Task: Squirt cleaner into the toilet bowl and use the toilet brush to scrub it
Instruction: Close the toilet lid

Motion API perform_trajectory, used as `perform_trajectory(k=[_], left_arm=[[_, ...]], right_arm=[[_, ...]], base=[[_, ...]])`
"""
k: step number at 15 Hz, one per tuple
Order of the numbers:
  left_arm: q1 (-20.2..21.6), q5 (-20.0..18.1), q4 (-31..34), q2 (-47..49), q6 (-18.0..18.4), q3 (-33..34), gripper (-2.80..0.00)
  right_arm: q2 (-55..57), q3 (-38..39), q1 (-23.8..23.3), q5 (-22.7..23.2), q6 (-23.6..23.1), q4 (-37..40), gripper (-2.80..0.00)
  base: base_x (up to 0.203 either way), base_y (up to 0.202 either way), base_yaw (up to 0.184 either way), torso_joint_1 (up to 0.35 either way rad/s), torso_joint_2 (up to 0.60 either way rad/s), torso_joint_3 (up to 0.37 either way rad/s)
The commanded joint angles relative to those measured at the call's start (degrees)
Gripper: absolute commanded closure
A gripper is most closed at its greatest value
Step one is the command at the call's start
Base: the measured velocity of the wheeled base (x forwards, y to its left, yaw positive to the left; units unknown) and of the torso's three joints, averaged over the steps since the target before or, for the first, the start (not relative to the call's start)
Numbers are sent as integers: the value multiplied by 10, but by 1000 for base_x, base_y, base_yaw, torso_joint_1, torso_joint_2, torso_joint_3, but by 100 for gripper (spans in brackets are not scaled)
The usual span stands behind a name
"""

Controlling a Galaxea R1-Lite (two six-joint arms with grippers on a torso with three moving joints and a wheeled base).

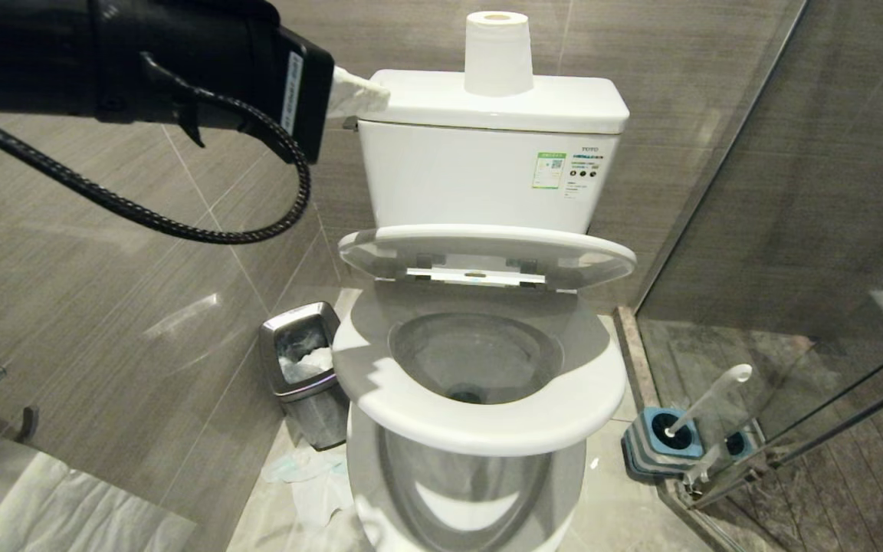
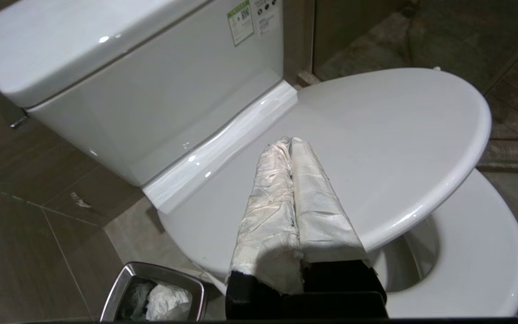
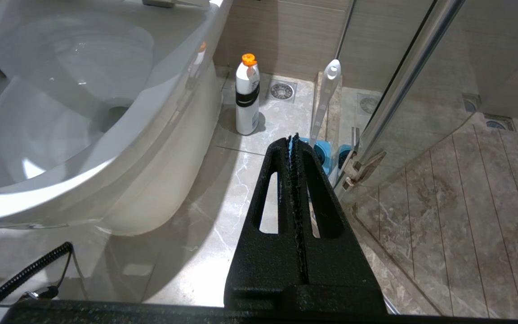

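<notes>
The white toilet bowl (image 1: 480,433) has its seat partly raised, and its lid (image 1: 487,247) hangs half raised over the basin. My left gripper (image 1: 376,92), fingers wrapped in white tape, is shut and empty. It hovers high at the tank's left corner, above the lid (image 2: 376,135) in the left wrist view. My right gripper (image 3: 291,137) is shut on nothing, low over the floor right of the bowl (image 3: 61,112). The toilet brush (image 1: 710,399) leans in its blue-and-grey holder (image 1: 660,445) by the glass door. The cleaner liquid is in a white orange-capped bottle (image 3: 247,96) that stands beside the bowl.
A steel waste bin (image 1: 303,368) with crumpled paper stands left of the toilet, tissue lying on the floor beside it. A paper roll (image 1: 497,54) sits on the tank. The glass shower door (image 1: 794,291) closes off the right. A floor drain (image 3: 281,91) lies behind the bottle.
</notes>
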Motion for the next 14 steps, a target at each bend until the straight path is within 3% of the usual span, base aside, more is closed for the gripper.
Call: perform_trajectory(k=[1, 5, 14], left_arm=[[-5, 7, 2, 38, 4, -2, 0], [-6, 11, 28, 70, 28, -4, 0], [-31, 20, 100, 100, 26, 22, 0]], right_arm=[[0, 1, 0, 0, 0, 0, 0], [0, 1, 0, 0, 0, 0, 0], [0, 1, 0, 0, 0, 0, 0]], base=[[0, 0, 0, 0, 0, 0], [0, 0, 0, 0, 0, 0], [0, 0, 0, 0, 0, 0]])
